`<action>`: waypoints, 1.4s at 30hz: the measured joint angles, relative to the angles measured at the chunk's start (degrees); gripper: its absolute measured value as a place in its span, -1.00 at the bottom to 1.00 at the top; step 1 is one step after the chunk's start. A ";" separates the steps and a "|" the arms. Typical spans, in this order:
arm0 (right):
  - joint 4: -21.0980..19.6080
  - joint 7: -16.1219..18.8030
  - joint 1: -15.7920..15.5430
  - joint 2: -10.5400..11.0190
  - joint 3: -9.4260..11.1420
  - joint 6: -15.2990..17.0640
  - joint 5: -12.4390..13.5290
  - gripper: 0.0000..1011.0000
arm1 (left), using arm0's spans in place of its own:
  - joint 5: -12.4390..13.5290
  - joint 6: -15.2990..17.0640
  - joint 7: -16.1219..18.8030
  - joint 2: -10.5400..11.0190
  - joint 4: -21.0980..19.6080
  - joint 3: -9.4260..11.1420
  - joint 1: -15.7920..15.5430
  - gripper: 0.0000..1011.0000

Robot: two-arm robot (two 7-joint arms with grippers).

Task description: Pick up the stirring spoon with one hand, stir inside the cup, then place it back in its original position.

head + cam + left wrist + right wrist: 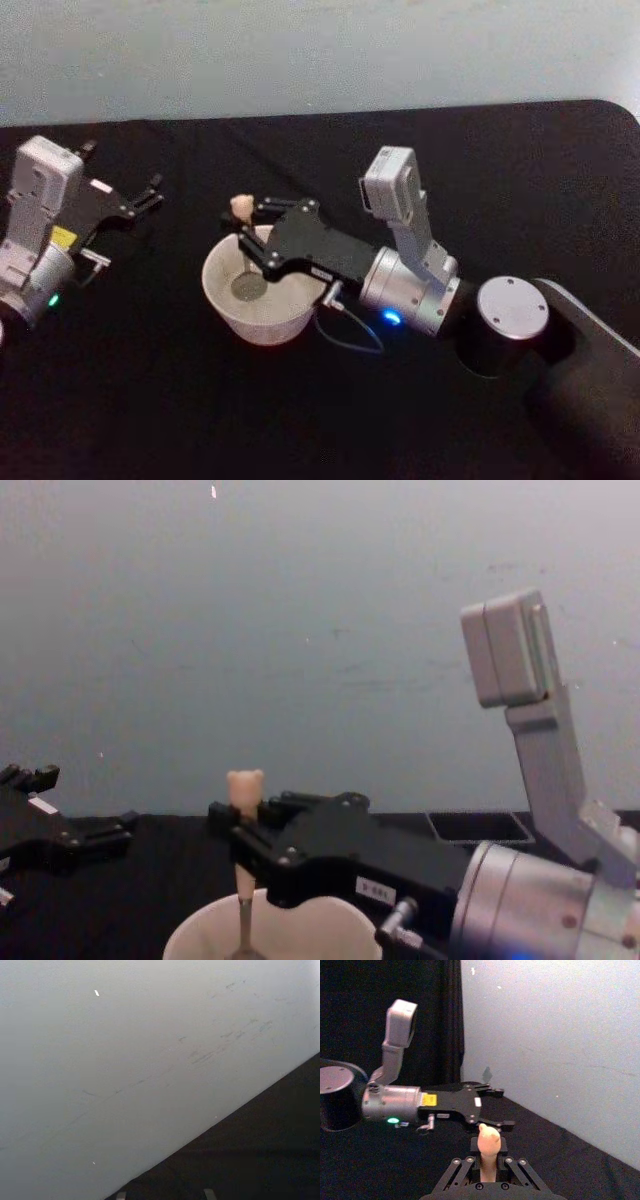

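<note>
The pale round cup [262, 322] stands mid-table, and its rim also shows in the chest view [200, 935]. The stirring spoon [241, 207] stands upright over it, bear head on top. Its cream handle [244, 810] runs down and its thin dark neck dips inside the cup. My right gripper [251, 226] reaches in from the right and is shut on the handle just below the bear head [488, 1141]. The dark square holder [478, 826] sits behind the right arm. My left gripper [148, 196] rests open at the table's left, apart from the cup.
A black cloth covers the table [180, 400], and a pale wall [320, 630] rises close behind it. The right arm's wrist and round silver joint [512, 308] lie low across the table to the right of the cup. A thin cable [350, 338] loops beside the cup.
</note>
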 joint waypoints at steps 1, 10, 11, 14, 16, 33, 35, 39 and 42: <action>0.26 -0.11 0.19 -0.14 0.08 -0.10 -0.06 -0.63 | 0.00 0.00 0.00 0.00 0.00 0.00 0.00 0.98; 1.52 -1.50 0.98 -0.52 1.42 -0.55 -0.51 -0.63 | 0.00 0.00 0.00 0.00 0.00 0.00 0.00 0.98; 1.51 -1.59 0.96 -0.45 1.58 -0.55 -0.52 -0.63 | 0.00 0.00 0.00 0.00 0.00 0.00 0.00 0.98; 1.09 -1.90 0.55 0.08 2.18 -0.43 -0.61 -0.63 | 0.00 0.00 0.00 0.00 0.00 0.00 0.00 0.98; 0.66 -1.98 0.25 0.37 2.39 -0.24 -0.62 -0.63 | 0.00 0.00 0.00 0.00 0.00 0.00 0.00 0.98; -4.76 -0.98 -3.43 3.52 3.12 1.62 0.60 -0.63 | 0.00 0.00 0.00 0.00 0.00 0.00 0.00 0.98; -5.37 -0.74 -3.83 3.80 2.86 1.84 0.72 -0.63 | 0.00 0.00 0.00 0.00 0.00 0.00 0.00 0.98; -5.87 -0.41 -4.13 3.96 2.38 2.03 0.87 -0.63 | 0.00 0.00 0.00 0.00 0.00 0.00 0.00 0.98; -5.88 -0.11 -4.11 3.87 1.91 2.05 0.93 -0.63 | 0.00 0.00 0.00 0.00 0.00 0.00 0.00 0.98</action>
